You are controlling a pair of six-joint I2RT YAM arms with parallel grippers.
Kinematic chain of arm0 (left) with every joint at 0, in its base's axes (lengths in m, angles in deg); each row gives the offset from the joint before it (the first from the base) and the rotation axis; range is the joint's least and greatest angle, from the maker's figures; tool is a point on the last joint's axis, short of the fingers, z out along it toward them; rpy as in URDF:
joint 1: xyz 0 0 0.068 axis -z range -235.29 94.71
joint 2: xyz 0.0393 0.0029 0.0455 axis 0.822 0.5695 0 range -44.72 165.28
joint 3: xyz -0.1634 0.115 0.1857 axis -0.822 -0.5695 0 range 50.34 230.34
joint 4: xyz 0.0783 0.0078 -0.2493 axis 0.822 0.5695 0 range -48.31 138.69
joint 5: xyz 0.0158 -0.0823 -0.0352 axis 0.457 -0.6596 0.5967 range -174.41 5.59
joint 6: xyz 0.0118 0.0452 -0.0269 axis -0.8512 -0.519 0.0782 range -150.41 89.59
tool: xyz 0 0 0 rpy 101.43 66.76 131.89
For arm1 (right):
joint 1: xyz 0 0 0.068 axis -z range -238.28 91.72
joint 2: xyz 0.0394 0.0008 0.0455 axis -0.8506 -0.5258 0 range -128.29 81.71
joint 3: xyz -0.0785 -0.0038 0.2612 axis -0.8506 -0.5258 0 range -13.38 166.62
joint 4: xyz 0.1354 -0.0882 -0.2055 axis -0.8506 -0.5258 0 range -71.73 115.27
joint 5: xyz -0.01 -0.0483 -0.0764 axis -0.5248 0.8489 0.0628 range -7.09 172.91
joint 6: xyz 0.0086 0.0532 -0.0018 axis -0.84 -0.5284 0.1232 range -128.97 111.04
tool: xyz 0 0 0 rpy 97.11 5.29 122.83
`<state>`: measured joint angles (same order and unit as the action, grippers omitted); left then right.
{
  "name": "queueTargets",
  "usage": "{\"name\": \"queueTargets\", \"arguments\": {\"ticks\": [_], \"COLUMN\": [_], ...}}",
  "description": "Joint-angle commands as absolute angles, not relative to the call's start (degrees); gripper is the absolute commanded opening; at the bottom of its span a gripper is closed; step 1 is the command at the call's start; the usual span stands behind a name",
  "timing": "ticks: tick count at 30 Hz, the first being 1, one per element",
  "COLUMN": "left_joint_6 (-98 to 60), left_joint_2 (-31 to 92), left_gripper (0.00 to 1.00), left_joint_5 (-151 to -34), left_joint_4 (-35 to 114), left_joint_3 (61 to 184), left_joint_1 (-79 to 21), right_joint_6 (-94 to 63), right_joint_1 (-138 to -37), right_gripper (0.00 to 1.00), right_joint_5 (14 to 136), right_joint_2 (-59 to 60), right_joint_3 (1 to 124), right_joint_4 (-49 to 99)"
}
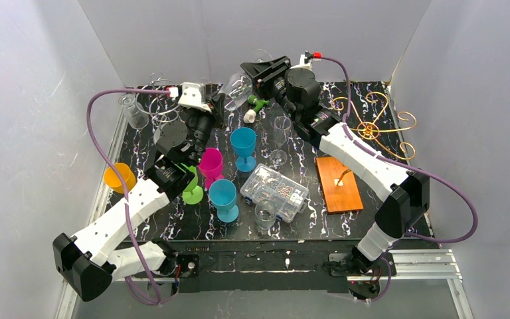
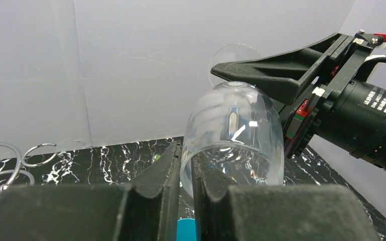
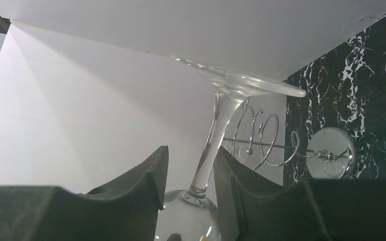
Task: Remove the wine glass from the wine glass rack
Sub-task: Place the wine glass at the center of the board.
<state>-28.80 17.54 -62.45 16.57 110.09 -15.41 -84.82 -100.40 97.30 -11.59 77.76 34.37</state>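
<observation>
Clear, light, slick and easily broken, the glass [image 1: 238,86] is held off the rack [image 1: 370,128] at the top middle of the overhead view, rim [image 2: 185,170] pinched by the left gripper [image 2: 187,150], stem [image 3: 216,125], likely the best hold, between the spread fingers of the right gripper [image 3: 191,160].

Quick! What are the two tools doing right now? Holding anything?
Left tool: closed, pinching the wine glass by its rim.
Right tool: open, standing around the stem, not squeezing it.

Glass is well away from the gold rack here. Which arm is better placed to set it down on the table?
Left. The left pincer is shut on the rim of the wine glass, while the right pincer stands open around the stem, so probably only the left can carry it.
</observation>
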Motion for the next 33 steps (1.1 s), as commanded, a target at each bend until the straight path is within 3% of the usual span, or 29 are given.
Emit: {"name": "queueTargets", "arguments": {"ticks": [1, 7, 33], "left_joint_6": [-26.03, -25.48, -17.65], "left_joint_2": [15.53, 15.41, 13.47], "left_gripper": [0.0, 0.0, 0.0], "left_joint_5": [-60.16, -60.9, -56.63], "left_joint_4": [12.62, 12.67, 15.03], "left_joint_3": [112.52, 112.98, 113.35], "left_joint_1": [-15.38, -15.38, -15.41], "right_joint_6": [-83.4, -83.21, -78.79], "right_joint_1": [-101.43, -101.42, -101.34], "right_gripper": [0.49, 0.55, 0.67], "right_joint_5": [95.36, 95.23, 92.27], "right_joint_2": [-8.66, -8.65, -8.74], "right_joint_3": [77.55, 77.15, 75.4], "right_joint_4": [38.19, 38.53, 35.83]}}
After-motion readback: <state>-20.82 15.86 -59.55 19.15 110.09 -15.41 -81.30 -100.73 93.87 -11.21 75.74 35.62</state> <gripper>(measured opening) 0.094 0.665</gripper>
